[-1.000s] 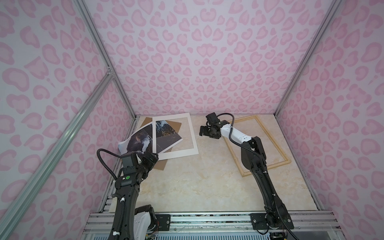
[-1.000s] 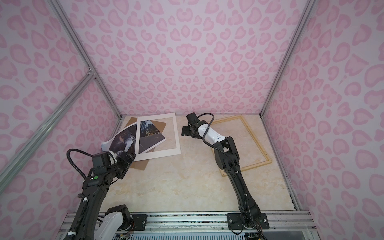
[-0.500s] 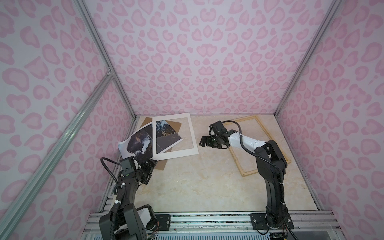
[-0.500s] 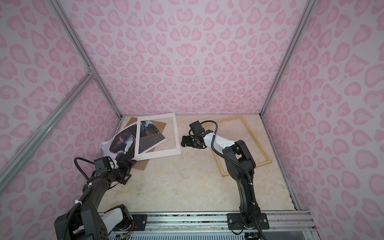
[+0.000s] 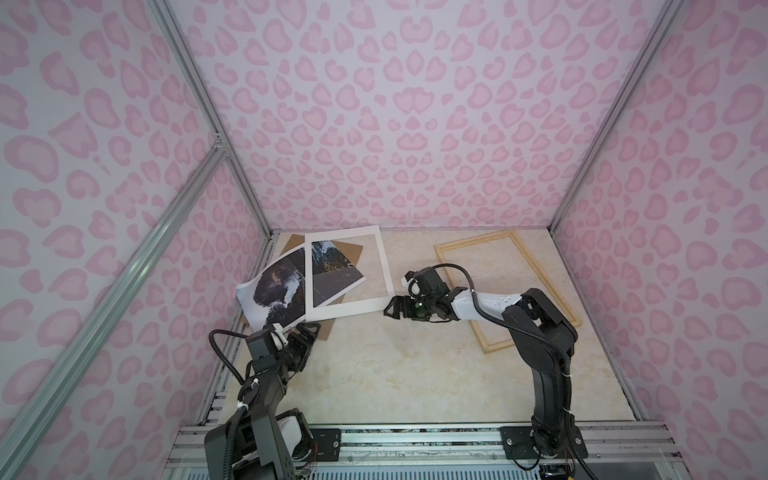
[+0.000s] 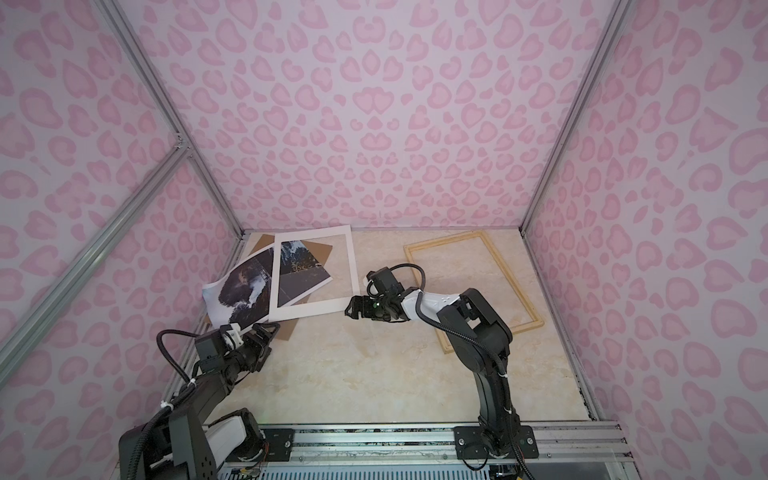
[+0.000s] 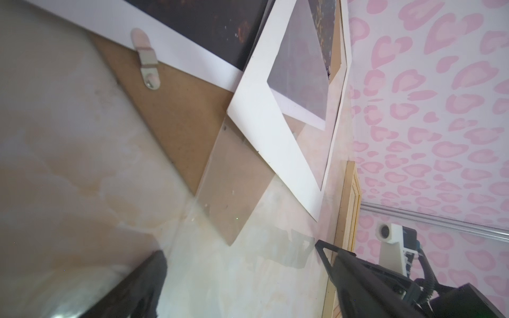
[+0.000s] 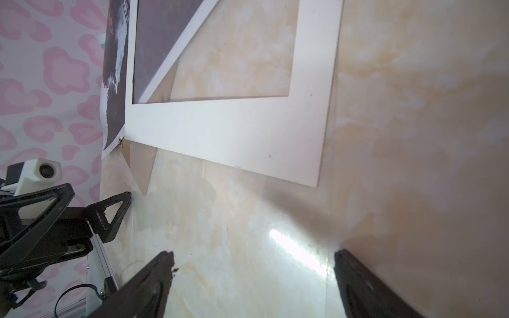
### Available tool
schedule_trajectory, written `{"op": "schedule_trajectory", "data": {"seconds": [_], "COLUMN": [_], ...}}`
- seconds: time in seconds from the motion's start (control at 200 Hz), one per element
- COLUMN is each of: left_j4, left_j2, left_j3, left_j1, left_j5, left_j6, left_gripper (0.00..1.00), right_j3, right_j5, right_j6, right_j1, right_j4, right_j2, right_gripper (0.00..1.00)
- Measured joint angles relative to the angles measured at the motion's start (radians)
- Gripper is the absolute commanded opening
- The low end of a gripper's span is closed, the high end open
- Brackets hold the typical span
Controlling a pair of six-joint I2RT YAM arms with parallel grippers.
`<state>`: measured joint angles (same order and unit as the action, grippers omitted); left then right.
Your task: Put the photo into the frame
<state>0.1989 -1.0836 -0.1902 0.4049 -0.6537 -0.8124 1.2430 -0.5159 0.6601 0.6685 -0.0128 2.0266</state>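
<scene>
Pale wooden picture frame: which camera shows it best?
A top view: the pale wooden picture frame lies almost whole, the right arm crossing it. Left wrist view catches one edge strip; right wrist view, none.

The right gripper (image 5: 390, 309) is being brought to the left and to the near side. One second ago it was held low over the far middle of the table (image 5: 374, 374). Now it is being placed just beside the near right corner of the white mat board (image 5: 353, 309). The right arm is being folded, with its elbow moved to the right. The left gripper (image 5: 311, 330), pulled back half a second ago, is being pushed forward again toward the brown backing board (image 5: 352, 251).
</scene>
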Motion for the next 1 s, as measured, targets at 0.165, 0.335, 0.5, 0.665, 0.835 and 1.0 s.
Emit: {"op": "schedule_trajectory", "data": {"seconds": [0.165, 0.335, 0.5, 0.665, 0.835, 1.0], "left_j4": [0.239, 0.416, 0.477, 0.539, 0.601, 0.668], "left_j2": [-0.048, -0.076, -0.031, 0.035, 0.019, -0.029], "left_j3": [0.081, 0.142, 0.173, 0.184, 0.184, 0.184], "left_j1": [0.003, 0.003, 0.003, 0.004, 0.003, 0.001], "left_j5": [-0.044, -0.098, -0.127, -0.134, -0.119, -0.112], "left_j6": [-0.079, -0.163, -0.212, -0.233, -0.239, -0.278], "left_gripper": [0.97, 0.97, 0.97, 0.97, 0.97, 0.97], "right_j3": [-0.002, -0.001, 0.007, 0.024, 0.031, 0.020], "right_j5": [-0.011, -0.023, -0.043, -0.076, -0.102, -0.117], "right_j6": [0.020, 0.029, 0.029, 0.031, 0.041, 0.046], "right_j1": [0.001, 0.004, 0.004, 0.003, 0.003, 0.003], "right_j4": [0.048, 0.082, 0.097, 0.109, 0.120, 0.137], "right_j2": [0.016, 0.028, 0.041, 0.061, 0.069, 0.069], "right_gripper": [0.95, 0.95, 0.95, 0.95, 0.94, 0.95]}}
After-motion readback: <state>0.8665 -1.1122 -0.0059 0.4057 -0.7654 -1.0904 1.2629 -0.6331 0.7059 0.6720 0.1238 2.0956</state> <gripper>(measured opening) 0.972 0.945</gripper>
